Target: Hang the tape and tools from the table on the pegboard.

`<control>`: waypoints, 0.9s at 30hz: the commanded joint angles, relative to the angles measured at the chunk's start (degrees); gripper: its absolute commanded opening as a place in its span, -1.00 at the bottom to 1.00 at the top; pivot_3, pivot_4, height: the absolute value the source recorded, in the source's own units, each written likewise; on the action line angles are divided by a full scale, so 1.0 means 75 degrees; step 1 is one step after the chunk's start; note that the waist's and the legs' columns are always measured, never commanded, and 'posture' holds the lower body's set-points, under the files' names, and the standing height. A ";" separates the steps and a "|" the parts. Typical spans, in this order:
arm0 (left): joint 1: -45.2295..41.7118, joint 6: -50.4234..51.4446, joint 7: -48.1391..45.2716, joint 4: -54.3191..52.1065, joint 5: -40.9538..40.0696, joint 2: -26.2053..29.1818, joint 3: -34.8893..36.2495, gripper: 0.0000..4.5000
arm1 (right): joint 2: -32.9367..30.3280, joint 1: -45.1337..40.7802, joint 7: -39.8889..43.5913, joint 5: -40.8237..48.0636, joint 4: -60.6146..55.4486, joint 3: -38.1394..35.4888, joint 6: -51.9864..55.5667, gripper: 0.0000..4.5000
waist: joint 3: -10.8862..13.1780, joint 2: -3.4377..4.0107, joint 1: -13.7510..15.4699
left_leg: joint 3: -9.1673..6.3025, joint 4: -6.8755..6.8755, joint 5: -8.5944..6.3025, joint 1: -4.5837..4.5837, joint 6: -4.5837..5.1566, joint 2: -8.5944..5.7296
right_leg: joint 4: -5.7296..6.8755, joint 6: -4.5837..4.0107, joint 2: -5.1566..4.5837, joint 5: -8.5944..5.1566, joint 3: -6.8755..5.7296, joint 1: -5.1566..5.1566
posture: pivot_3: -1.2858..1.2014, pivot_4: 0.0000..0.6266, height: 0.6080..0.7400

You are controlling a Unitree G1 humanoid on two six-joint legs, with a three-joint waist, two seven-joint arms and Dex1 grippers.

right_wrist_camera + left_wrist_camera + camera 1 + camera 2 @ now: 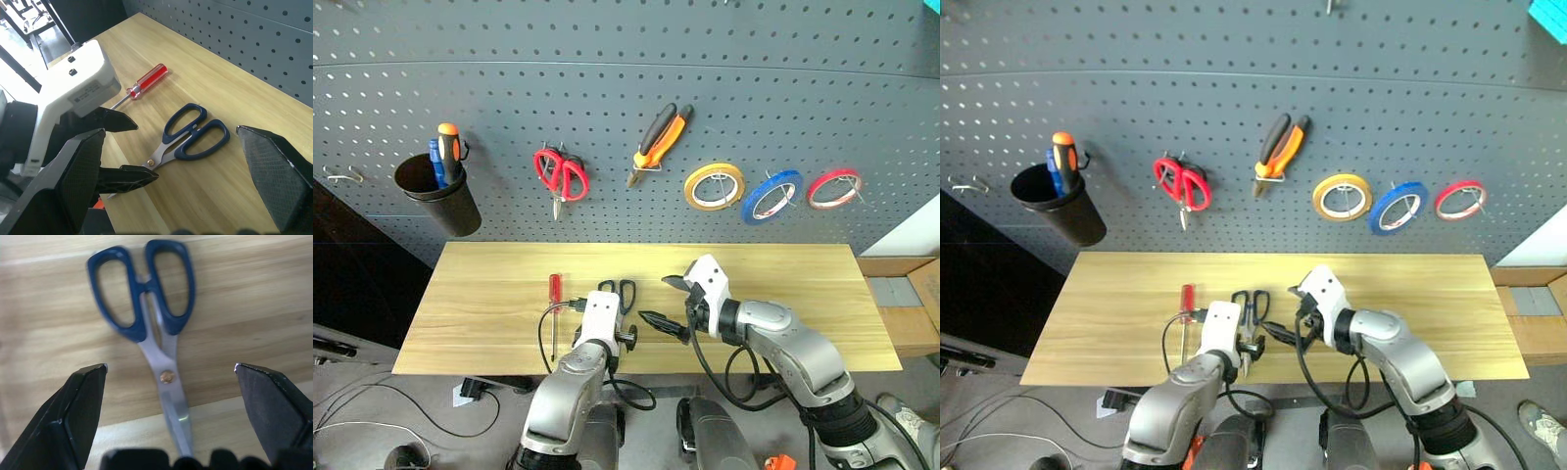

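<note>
I see the dark-blue-handled scissors [146, 328] lying flat on the counter [783, 284], blades shut, directly between my left gripper's [171, 377] fingers [80, 401], which stand wide open on either side of the blades and grip nothing. The handle loops lie beyond the fingertips, the blade tips back toward the wrist. My right gripper [171, 147] hangs just beside, its fingers [274, 166] also spread wide and empty, pointed across at the scissors and at the left gripper. The red-handled screwdriver [554, 305] lies on the counter a little to the left of the left fingers, apart from the scissors. Beyond both grippers, on the pegboard [626, 88], the blue tape [771, 196] hangs on a hook between a yellow ring [714, 186] and a red ring [832, 188]. The orange-and-black pliers [658, 142] hang left of the yellow ring, then red-handled scissors [560, 176], and farthest left a black cup [435, 196] holding screwdrivers.
</note>
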 commanded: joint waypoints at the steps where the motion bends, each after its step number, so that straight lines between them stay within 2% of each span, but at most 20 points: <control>1: 0.0009 -0.0060 0.0426 0.0037 0.0168 -0.0435 0.0110 1.00 | -0.0097 0.0069 0.0125 0.0098 -0.0348 -0.0087 -0.0067 0.98 | 0.0003 -0.0001 -0.0007 | -0.0001 0.0000 0.0000 -0.0001 0.0000 0.0001 | -0.0001 0.0000 0.0001 0.0000 -0.0002 -0.0001 | 0.05 -0.11 1.00; 7: -0.0384 -0.0264 0.0709 0.0694 -0.0017 -0.0709 0.0584 1.00 | -0.0172 0.0043 0.0171 0.0097 -0.0361 -0.0083 -0.0024 0.98 | 0.0027 -0.0005 -0.0008 | -0.0002 -0.0001 0.0000 -0.0002 0.0000 0.0001 | -0.0004 0.0002 0.0000 -0.0001 -0.0003 0.0000 | 0.05 -0.08 1.00; 14: -0.0892 -0.0800 0.0639 0.1615 -0.0260 -0.0777 0.0682 1.00 | -0.0470 0.0071 0.0487 0.0182 -0.0514 -0.0025 0.0203 0.98 | 0.0038 -0.0007 -0.0009 | -0.0002 -0.0001 -0.0001 -0.0008 0.0000 0.0000 | -0.0014 0.0002 -0.0001 -0.0001 -0.0005 -0.0001 | 0.04 -0.06 1.00; 17: -0.1135 -0.1151 0.0367 0.1999 -0.0447 -0.0749 0.0516 1.00 | -0.0949 0.0165 0.0784 0.0050 -0.0577 0.0139 0.0341 0.98 | 0.0048 -0.0006 0.0017 | -0.0004 -0.0001 0.0000 -0.0009 0.0000 -0.0001 | -0.0016 0.0003 -0.0003 0.0000 -0.0009 0.0001 | 0.03 -0.06 1.00; 23: -0.1496 -0.1390 0.0097 0.2374 -0.0624 -0.0766 0.0287 1.00 | -0.1277 0.0355 0.0940 0.0081 -0.0604 0.0053 0.0350 0.98 | 0.0074 -0.0010 -0.0012 | -0.0005 -0.0004 -0.0001 -0.0012 0.0000 0.0000 | -0.0023 0.0005 -0.0004 0.0001 -0.0011 0.0000 | 0.03 -0.04 1.00; 27: -0.1557 -0.1082 0.0508 0.2503 -0.0382 -0.0726 0.0235 1.00 | -0.1279 0.0343 0.0912 0.0078 -0.0581 0.0017 0.0332 0.98 | 0.0095 -0.0010 -0.0022 | -0.0004 -0.0004 -0.0001 -0.0012 0.0000 0.0000 | -0.0023 0.0005 -0.0004 0.0001 -0.0009 0.0000 | 0.03 -0.04 1.00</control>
